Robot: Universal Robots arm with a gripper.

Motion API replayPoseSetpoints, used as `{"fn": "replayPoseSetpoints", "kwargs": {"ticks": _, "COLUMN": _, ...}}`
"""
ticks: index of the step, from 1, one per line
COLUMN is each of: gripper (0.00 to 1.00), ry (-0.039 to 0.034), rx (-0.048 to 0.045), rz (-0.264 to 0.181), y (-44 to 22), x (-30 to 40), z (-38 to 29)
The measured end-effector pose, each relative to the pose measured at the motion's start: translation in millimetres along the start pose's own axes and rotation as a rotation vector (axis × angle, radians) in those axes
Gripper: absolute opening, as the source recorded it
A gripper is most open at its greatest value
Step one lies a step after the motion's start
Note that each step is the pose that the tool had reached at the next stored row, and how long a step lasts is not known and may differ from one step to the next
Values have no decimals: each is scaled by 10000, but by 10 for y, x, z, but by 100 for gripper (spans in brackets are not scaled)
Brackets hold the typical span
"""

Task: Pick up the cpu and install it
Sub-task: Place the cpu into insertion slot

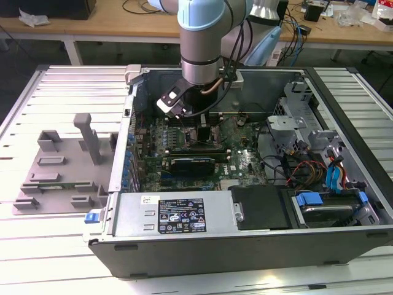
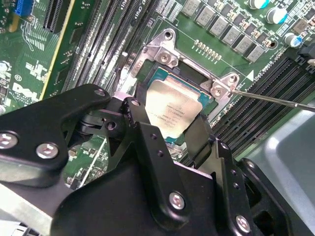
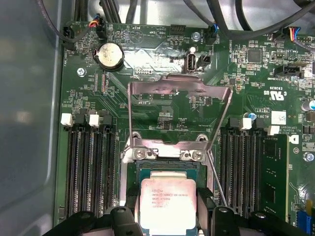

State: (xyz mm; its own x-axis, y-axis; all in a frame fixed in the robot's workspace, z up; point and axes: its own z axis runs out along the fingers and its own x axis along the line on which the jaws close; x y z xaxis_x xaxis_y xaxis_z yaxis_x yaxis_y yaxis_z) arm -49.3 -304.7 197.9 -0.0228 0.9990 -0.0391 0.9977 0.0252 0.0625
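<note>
Second wrist view, nearest first: gripper (image 2: 167, 125) pinching the cpu (image 2: 172, 110) by two opposite edges, near edge hidden behind black fingers (image 2: 142, 132). Poised over the socket frame (image 2: 165, 56); seated or not, cannot tell. Farther, in first wrist view, open load plate (image 3: 178, 90), motherboard (image 3: 256, 73).

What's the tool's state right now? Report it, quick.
Tool: closed on the cpu, over the open socket.

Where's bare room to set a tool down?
Bare table at the exterior view's left, around the grey fixture. Crowded inside the case: gripper holds the cpu between memory slots.
</note>
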Motion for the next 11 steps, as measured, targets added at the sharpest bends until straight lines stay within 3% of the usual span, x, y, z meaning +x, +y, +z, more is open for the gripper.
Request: {"fn": "replayPoseSetpoints", "kwargs": {"ticks": 11, "gripper": 55, "ry": 0, "rx": 0, "rz": 5, "y": 31, "x": 3, "z": 2}}
